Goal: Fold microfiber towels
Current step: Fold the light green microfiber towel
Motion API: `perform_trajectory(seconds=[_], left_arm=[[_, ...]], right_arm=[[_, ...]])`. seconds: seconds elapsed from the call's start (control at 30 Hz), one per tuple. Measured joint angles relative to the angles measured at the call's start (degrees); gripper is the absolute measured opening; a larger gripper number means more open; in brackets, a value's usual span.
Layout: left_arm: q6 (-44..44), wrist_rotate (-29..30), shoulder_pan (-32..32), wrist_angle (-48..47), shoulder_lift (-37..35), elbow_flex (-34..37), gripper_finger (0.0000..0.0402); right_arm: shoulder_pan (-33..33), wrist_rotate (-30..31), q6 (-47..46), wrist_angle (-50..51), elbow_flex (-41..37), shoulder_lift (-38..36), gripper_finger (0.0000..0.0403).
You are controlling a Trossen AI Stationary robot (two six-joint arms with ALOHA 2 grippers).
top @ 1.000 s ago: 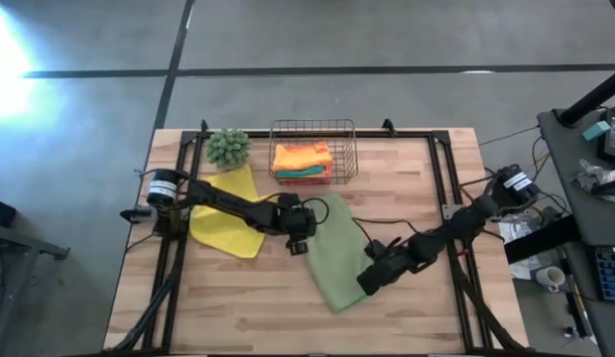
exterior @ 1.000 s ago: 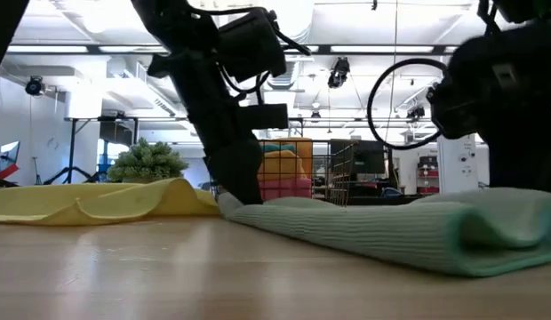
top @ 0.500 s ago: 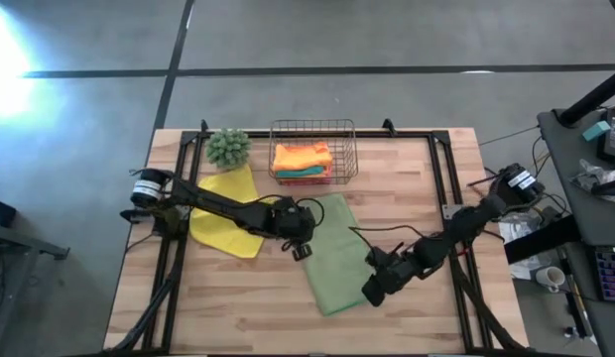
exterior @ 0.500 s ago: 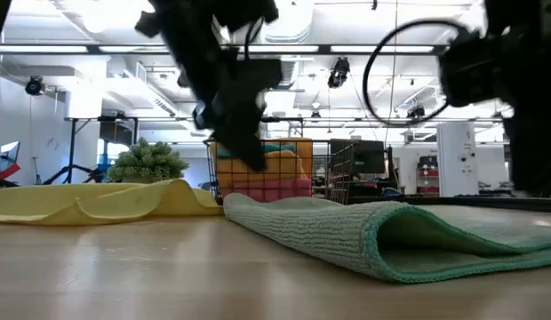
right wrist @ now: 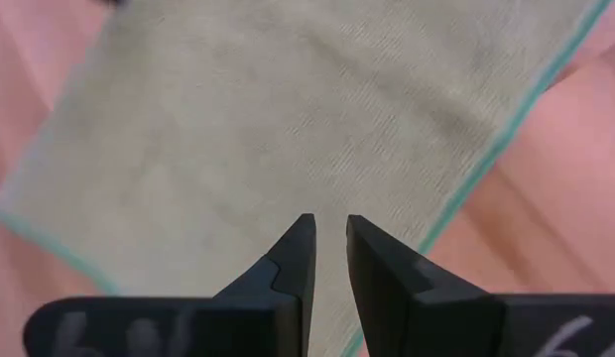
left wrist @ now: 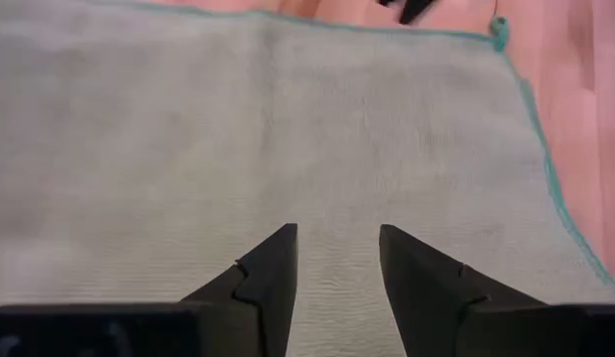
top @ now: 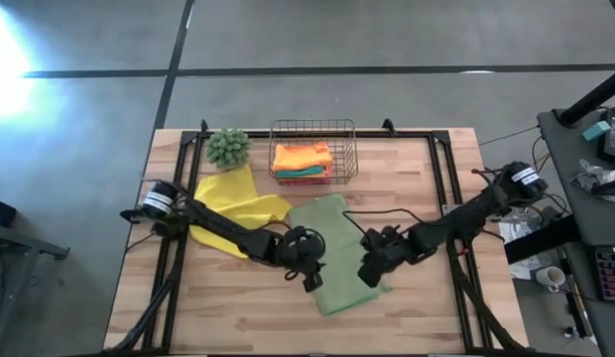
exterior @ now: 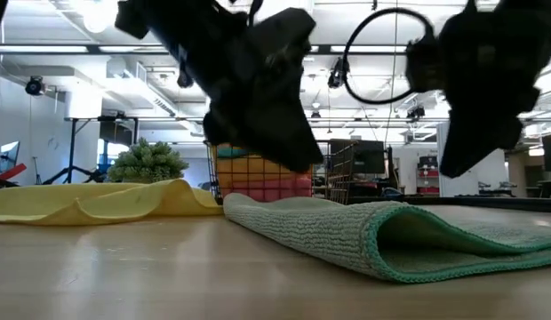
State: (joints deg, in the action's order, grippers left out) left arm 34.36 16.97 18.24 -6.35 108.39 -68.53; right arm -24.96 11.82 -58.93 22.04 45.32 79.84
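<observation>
The pale sage-green ribbed microfiber towel [top: 332, 253], folded once, lies flat beneath both sets of fingers. The left gripper [left wrist: 335, 260] and right gripper [right wrist: 328, 253] hover apart and empty, probably poised to pinch edges for another fold

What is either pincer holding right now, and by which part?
Nothing. The left pincer hangs part open and the right pincer nearly closed, both empty over the sage green towel, which lies folded on the table.
</observation>
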Motion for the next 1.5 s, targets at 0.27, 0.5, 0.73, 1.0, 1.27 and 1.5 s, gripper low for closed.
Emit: perform_trajectory(seconds=[0.27,0.5,0.73,1.0,1.27,1.5], left_arm=[[4.88,-0.69,2.17,0.78,3.02,0.2,0.0129],[5.8,-0.94,2.41,-0.18,3.86,0.63,0.0129],[5.77,-0.87,2.41,-5.16,3.68,1.18,0.0129],[-0.21,-0.51,2.43,-12.65,3.03,0.82,0.0129],[-3.46,-2.1,2.41,-15.01,1.91,0.17,0.0129],[-3.49,-2.5,3.96,-19.59,-4.09,-0.17,0.0129]], right_arm=[[5.39,-0.97,5.61,0.18,-0.7,1.77,0.0054],[6.09,-4.08,5.21,-0.57,-1.36,5.87,0.0054],[4.04,-5.36,1.88,-2.59,-0.29,9.56,0.0054],[-0.98,-6.96,-6.27,-3.34,2.39,10.0,0.0054],[-4.71,-5.52,-6.49,-3.0,6.56,12.46,0.0054],[-6.09,0.61,0.98,9.81,13.69,9.5,0.0054]])
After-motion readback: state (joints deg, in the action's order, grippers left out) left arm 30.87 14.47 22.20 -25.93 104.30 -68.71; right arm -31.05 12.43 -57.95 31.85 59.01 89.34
